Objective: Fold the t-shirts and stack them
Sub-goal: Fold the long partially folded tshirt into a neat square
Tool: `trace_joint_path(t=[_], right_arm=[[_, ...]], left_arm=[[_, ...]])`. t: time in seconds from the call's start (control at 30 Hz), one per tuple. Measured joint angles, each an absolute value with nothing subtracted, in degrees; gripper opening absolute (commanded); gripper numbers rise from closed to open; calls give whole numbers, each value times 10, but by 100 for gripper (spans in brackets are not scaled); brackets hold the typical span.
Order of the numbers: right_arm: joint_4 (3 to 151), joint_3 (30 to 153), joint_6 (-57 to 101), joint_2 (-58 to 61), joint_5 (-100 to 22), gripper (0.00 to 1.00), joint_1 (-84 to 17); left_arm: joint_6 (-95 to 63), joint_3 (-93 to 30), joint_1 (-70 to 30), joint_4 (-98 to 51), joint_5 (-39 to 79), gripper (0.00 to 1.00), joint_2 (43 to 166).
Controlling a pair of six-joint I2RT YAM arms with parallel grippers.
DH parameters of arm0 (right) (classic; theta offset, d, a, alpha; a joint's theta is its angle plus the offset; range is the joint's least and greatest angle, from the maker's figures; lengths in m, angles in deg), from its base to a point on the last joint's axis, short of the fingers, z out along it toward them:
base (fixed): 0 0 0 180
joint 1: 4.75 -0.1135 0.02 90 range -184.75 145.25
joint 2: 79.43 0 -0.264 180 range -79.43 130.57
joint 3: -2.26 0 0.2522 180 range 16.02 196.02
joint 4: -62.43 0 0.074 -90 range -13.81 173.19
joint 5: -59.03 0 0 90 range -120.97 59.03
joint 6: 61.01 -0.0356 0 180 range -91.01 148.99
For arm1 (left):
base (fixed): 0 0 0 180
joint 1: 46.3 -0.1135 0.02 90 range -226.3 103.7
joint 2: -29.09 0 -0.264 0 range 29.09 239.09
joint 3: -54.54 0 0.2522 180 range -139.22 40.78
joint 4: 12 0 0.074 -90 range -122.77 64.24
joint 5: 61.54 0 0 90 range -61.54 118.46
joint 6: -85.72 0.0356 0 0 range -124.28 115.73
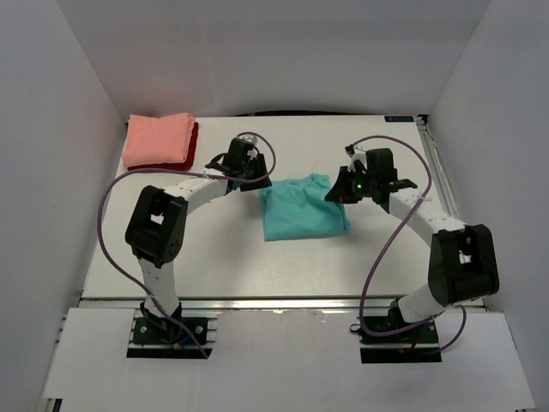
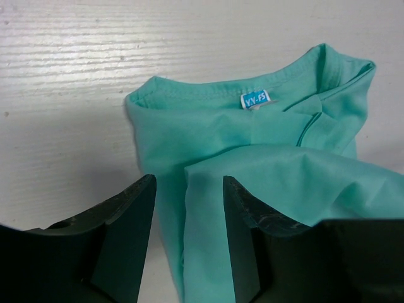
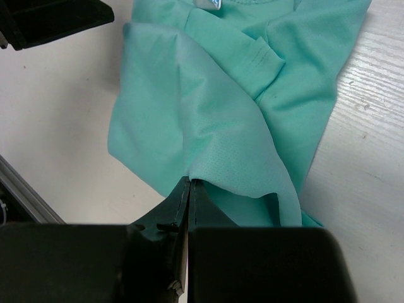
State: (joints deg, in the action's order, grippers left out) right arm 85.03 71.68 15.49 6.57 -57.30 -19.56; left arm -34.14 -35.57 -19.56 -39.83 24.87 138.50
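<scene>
Between my right gripper's (image 3: 189, 184) fingers, pressed together: a pinched fold of the soft teal-turquoise cotton t-shirt (image 3: 208, 126). Left gripper (image 2: 189, 189): jaws apart, nothing held, hanging over that shirt's edge below the collar and its small blue label (image 2: 254, 99); I cannot tell whether they touch the cloth. Shirt lies partly folded mid-bench on the white bench (image 1: 214, 257). Far left corner of the bench: folded salmon-pink t-shirt (image 1: 157, 140) on top of a dark red t-shirt (image 1: 194, 142), of which I see only the right and front edges.
</scene>
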Motion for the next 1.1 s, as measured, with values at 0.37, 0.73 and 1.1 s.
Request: trace_joint_path(t=[0.37,0.73,1.1], right_arm=[[847,717,157,81,-573,0,-196],[846,717,157,82,-573,0,-196],[843,717,157,89,-573,0,-196]], left_arm=[[-354,-376,-196,-388,226,57,1419],[-359,-379,-195,-388,212,51,1435],[-364,-381,-190,-391,206,38,1451]])
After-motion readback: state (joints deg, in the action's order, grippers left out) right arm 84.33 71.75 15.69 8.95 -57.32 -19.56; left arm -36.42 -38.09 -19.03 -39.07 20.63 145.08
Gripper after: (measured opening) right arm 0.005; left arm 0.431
